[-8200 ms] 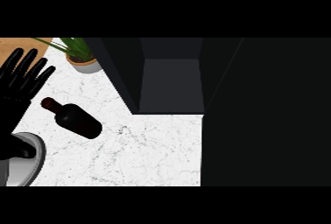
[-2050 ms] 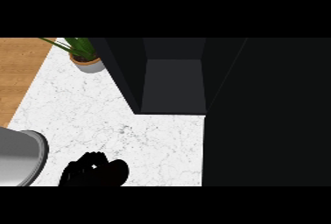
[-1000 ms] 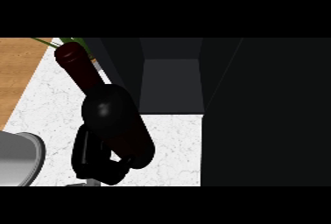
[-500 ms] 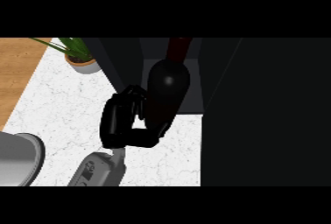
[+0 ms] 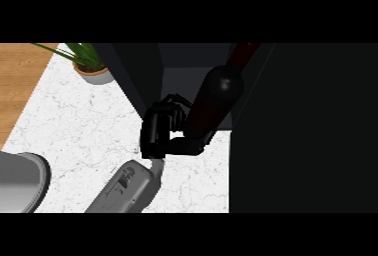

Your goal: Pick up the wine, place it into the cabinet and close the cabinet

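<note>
The wine bottle (image 5: 218, 95) is dark glass, so I judge it rigid, heavy for its bulk, smooth enough to slide in the fingers, and breakable if it knocks the cabinet frame or is set down hard. The broad lower body is the sound place to take it, since the narrow neck gives little to hold and leaves the weight swinging below. That is where the left hand (image 5: 161, 131) has it: black fingers (image 5: 173, 102) and thumb are curled round the bottle's lower part, clamped on it. From the hand the bottle leans up and to the right, its neck pointing away from the palm. It is held off the counter at the open front of the cabinet (image 5: 177, 80), which lies just above and to the right of the hand. Whether the base has passed the cabinet's front edge I cannot tell from this steep view. The grey forearm (image 5: 127, 186) runs down and to the left from the wrist, so the arm is reaching up and across toward the opening. To the hand's right stands a broad dark panel (image 5: 310, 125), likely the open door. The white counter (image 5: 81, 125) spreads to its left, and a potted plant (image 5: 90, 67) sits well up and left. The right hand does not show.
</note>
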### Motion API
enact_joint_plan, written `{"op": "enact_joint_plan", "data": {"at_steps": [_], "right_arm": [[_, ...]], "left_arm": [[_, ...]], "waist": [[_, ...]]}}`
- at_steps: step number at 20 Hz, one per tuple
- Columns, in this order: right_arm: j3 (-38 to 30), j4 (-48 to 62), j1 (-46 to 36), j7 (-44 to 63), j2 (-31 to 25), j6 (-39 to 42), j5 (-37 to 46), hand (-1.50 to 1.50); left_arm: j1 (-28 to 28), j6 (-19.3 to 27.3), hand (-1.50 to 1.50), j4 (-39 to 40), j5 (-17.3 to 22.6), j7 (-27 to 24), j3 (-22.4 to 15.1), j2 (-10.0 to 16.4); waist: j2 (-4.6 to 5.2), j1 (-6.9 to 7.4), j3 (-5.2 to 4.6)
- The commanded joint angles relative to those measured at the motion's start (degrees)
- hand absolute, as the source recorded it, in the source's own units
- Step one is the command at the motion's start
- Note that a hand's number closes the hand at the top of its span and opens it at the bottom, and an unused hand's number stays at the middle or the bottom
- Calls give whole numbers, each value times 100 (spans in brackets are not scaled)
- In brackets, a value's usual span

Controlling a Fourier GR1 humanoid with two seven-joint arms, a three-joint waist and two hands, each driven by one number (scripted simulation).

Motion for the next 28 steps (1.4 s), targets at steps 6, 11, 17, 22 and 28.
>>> {"op": "enact_joint_plan", "data": {"at_steps": [6, 11, 17, 22, 28], "right_arm": [[69, 143, 21, -250, 77, 145, 97, -150], [-282, -230, -109, 328, -154, -33, -353, -150], [-226, -138, -215, 402, -126, -83, -336, -150], [-397, 350, -620, 314, -292, -31, -407, -150], [-181, 312, -152, -162, 1, 128, -131, -150]], "left_arm": [[-321, 379, 150, 1141, 1040, -1038, -558, -1], [-273, 2, 150, 1660, 1050, -1171, -219, -1], [-613, -233, 150, 2265, 1760, -1616, -124, -1], [-1075, -539, 150, 2913, 2626, -1947, -273, -1], [-1083, -1061, 150, 3180, 2564, -1981, -125, -1]], "waist": [[6, -13, -2], [1, -2, -2], [7, -26, -4], [23, -67, -6], [4, -7, -2]]}}
